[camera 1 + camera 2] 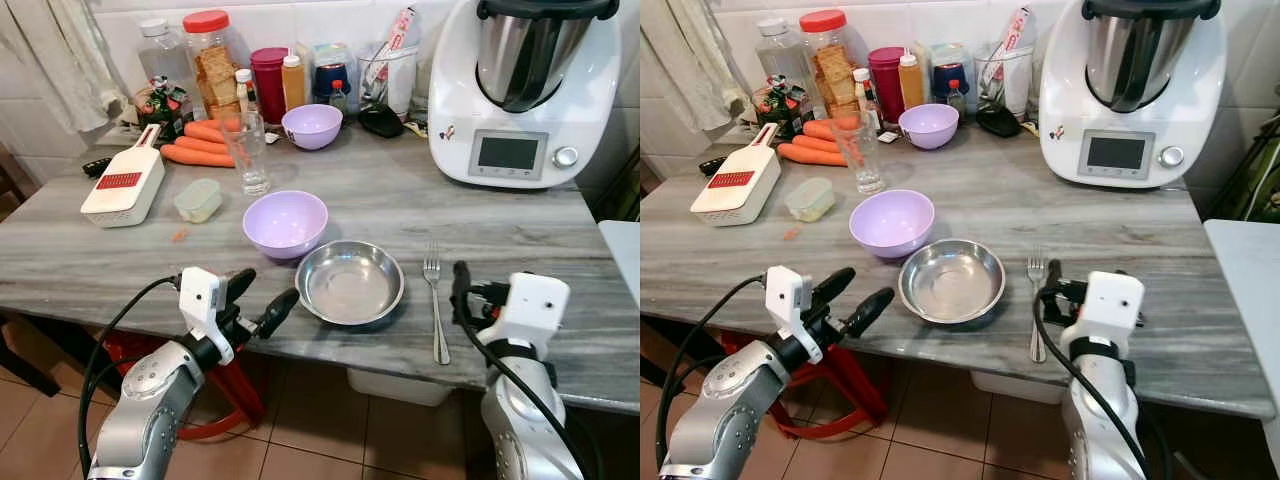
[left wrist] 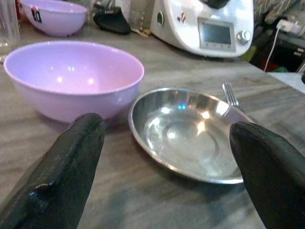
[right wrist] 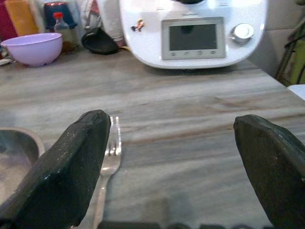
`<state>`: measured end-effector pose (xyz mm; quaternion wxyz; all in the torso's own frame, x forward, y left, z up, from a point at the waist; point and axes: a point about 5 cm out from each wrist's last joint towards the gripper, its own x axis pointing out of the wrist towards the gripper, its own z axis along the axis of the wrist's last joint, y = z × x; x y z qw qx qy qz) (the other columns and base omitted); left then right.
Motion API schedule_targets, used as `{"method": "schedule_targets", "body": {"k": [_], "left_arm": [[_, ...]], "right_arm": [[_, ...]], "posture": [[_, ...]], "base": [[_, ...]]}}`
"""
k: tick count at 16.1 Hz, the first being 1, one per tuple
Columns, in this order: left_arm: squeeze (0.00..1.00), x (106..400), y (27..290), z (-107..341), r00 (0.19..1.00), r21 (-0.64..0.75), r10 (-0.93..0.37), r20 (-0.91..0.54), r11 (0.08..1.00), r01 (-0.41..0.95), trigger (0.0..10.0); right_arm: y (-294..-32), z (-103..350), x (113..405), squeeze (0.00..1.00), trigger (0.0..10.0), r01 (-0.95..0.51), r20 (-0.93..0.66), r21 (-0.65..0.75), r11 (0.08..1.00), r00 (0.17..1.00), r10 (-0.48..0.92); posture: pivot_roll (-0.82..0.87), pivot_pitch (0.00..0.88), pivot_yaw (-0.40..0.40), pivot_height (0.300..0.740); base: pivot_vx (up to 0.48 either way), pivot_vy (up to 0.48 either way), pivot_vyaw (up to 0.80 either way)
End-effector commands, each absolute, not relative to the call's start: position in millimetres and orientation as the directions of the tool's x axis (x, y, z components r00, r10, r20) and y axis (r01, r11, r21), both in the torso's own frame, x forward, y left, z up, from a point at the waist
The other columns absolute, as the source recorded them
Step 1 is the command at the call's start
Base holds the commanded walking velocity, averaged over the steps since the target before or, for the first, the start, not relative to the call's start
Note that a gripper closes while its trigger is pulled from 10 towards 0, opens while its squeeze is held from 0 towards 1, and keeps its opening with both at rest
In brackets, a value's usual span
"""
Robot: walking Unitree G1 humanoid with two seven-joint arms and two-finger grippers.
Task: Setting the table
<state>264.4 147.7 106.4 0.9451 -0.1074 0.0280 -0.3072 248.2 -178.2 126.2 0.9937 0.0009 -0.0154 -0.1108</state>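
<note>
Right wrist view shows your right tool open just right of the fork; shift left before closing. Left tool is open too.

Steel bowl, frame centre, on grey marbled table. Lilac bowl touching its upper left; fork right. Left gripper lower left, fingers parted. White kitchen machine, upper right.
</note>
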Motion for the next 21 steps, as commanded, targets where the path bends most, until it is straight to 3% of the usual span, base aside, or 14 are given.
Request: {"method": "schedule_targets", "body": {"k": [1,3,8,21], "left_arm": [[0.0,266.4,153.4,113.3,0.834,-0.212,-0.552,0.03,0.811,0.544,10.0],[0.0,269.2,153.9,119.8,0.859,-0.186,-0.511,0.041,0.841,0.509,10.0],[0.0,279.8,168.7,117.7,0.961,-0.058,-0.277,-0.009,0.959,0.276,10.0],[0.0,284.1,160.9,103.8,0.981,-0.051,-0.191,-0.035,0.981,0.189,10.0]], "right_arm": [[-178.4,136.5,246.9,0.0,10.0,0.233,0.084,0.028,0.972,0.968,-0.235],[-180.5,142.8,246.0,0.0,10.0,0.248,0.11,0.029,0.968,0.962,-0.25],[-183.3,140.5,244.1,0.0,10.0,0.263,0.091,0.053,0.963,0.959,-0.267],[-187.7,130.9,249.1,0.0,10.0,0.253,0.053,0.092,0.963,0.965,-0.258]], "posture": [[-0.08,0.0,0.09,0.74],[-0.08,0.0,0.087,0.74],[-0.08,0.0,0.084,0.74],[-0.06,0.0,0.023,0.74]], "base": [[0.0,0.0,0.0],[0.0,0.0,0.0],[0.0,0.0,-0.45],[-0.258,0.0,0.0]]}}
